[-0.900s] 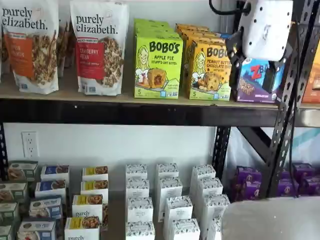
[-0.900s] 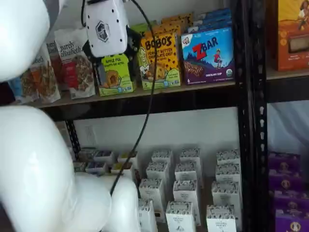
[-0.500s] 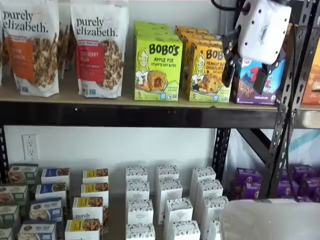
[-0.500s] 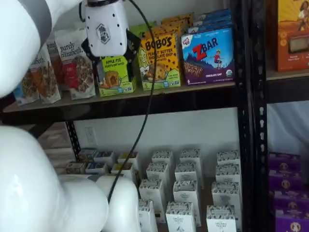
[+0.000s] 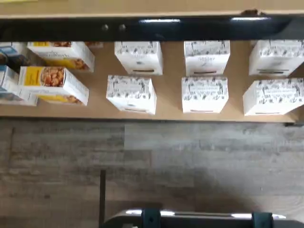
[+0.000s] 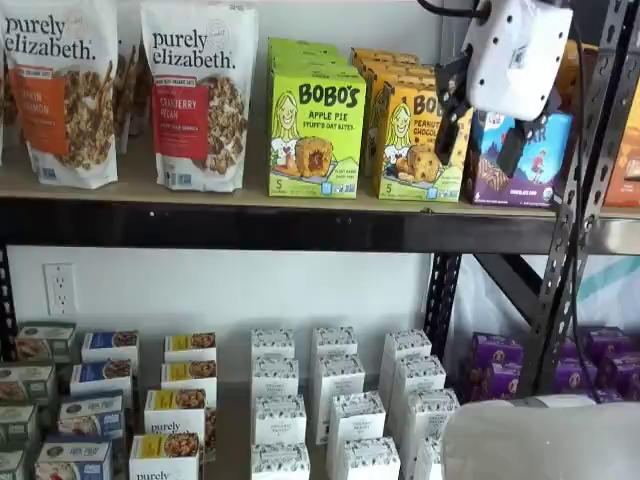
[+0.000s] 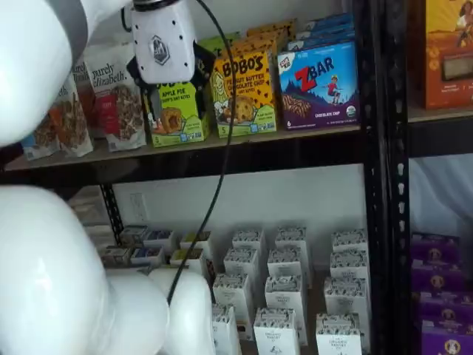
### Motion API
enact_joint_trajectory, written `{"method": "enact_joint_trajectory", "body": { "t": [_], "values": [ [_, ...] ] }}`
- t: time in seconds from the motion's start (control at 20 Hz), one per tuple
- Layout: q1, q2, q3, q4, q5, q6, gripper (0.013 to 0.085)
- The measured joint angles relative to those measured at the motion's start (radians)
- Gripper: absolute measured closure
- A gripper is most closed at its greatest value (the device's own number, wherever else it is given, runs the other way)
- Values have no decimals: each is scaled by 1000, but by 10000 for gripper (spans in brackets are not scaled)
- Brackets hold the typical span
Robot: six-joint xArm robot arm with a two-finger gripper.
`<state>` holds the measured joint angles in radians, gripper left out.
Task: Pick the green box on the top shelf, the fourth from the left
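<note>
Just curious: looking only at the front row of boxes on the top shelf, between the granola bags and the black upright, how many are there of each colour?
Green box: 1
Yellow-orange box: 1
Blue box: 1
Total: 3

In one view the tool (image 7: 171, 100) hangs in front of the green box (image 7: 177, 115), its white body covering the carton's upper part; its black fingers (image 7: 153, 111) are only partly visible against the box, so their spread cannot be read here. The green box stands upright on the top shelf (image 7: 222, 140). Just beside the green box, toward the black upright (image 7: 377, 170), stands a yellow-orange Bobo's box (image 7: 244, 92), then a blue ZBar box (image 7: 319, 85). On the green box's other side stand granola bags (image 7: 118, 103). A black cable (image 7: 222, 163) drops past the green box. Below the green box, on a lower shelf, stand rows of white cartons (image 7: 284, 285).
</note>
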<state>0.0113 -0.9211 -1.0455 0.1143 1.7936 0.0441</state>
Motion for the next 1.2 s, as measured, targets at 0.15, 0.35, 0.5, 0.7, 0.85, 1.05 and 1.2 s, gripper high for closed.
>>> {"method": "enact_joint_trajectory", "body": {
  "t": [0.15,0.35,0.5,0.7,0.85,1.05,1.2],
  "values": [
    [30,19,-7,-5,-34,25,130],
    [83,63,-28,-21,-88,69,130],
    [118,102,-48,-30,-131,99,130],
    [161,167,-89,-37,-172,136,130],
    [187,220,-125,-41,-195,160,130],
    [231,301,-183,-62,-230,200,130],
    [246,356,-223,-57,-244,214,130]
  ]
}}
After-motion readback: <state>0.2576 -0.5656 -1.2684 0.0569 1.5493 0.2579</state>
